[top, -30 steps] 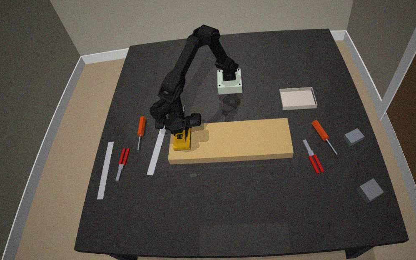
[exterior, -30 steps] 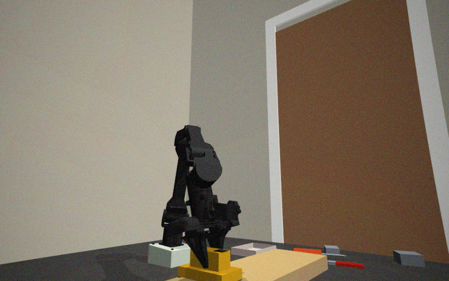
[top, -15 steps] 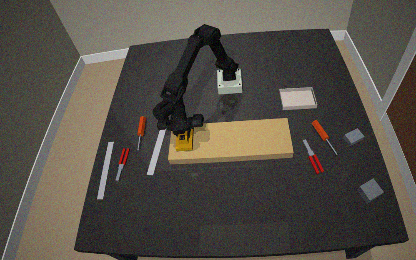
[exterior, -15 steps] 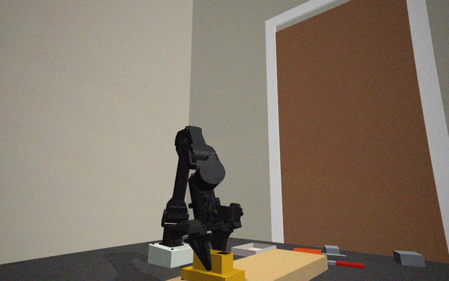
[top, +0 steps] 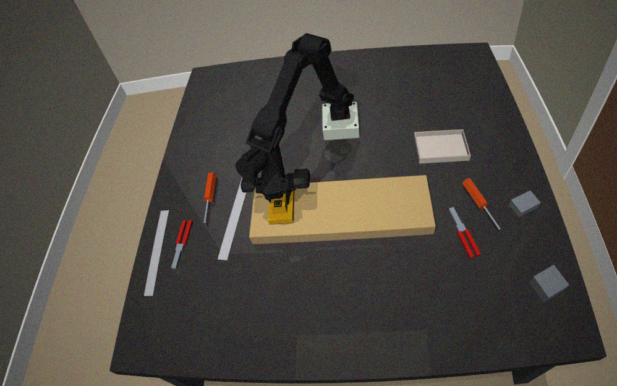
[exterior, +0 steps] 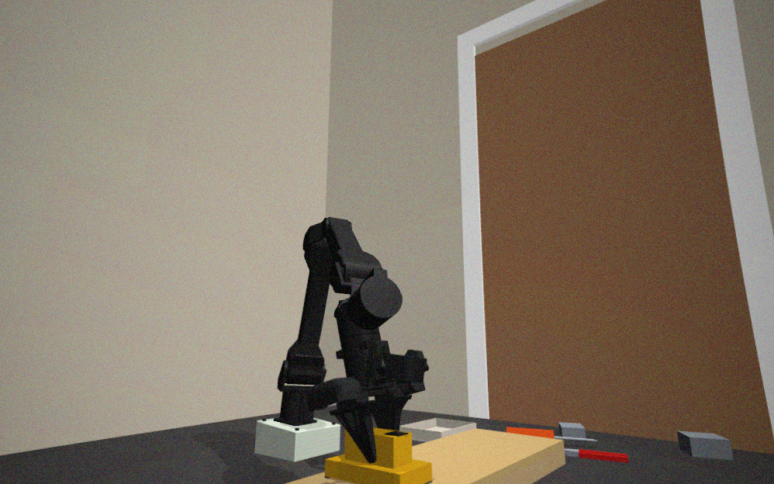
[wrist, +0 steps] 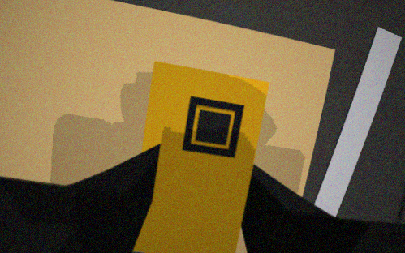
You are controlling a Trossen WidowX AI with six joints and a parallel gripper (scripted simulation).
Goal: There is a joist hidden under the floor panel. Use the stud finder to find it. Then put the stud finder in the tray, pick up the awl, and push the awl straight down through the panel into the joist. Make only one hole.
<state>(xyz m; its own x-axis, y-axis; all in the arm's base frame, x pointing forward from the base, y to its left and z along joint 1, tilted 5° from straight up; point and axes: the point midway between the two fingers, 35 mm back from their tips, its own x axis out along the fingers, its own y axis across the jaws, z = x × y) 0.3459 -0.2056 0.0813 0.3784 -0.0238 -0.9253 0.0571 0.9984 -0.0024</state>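
The yellow stud finder (top: 280, 217) (exterior: 401, 451) (wrist: 210, 79) is upright at the left end of the tan floor panel (top: 373, 206) (exterior: 486, 454) (wrist: 58, 61). It sits on the panel or just above it; I cannot tell for sure. Its dark square display shows no lit mark. My gripper (top: 279, 201) (exterior: 382, 446) (wrist: 200, 156) is shut on its upper block. The white tray (top: 442, 159) is empty, behind the panel on the right. Orange-handled tools with thin shafts lie left (top: 210, 187) and right (top: 475, 193) of the panel; I cannot tell whether either is the awl. The joist is hidden.
Two pale flat strips (top: 156, 252) (top: 232, 230) lie left, one close to the panel. Red-handled tools lie left (top: 183, 232) and right (top: 469, 243). Two grey blocks (top: 525, 202) (top: 550, 281) stand at the far right. The arm's white base (top: 340, 132) stands behind the panel.
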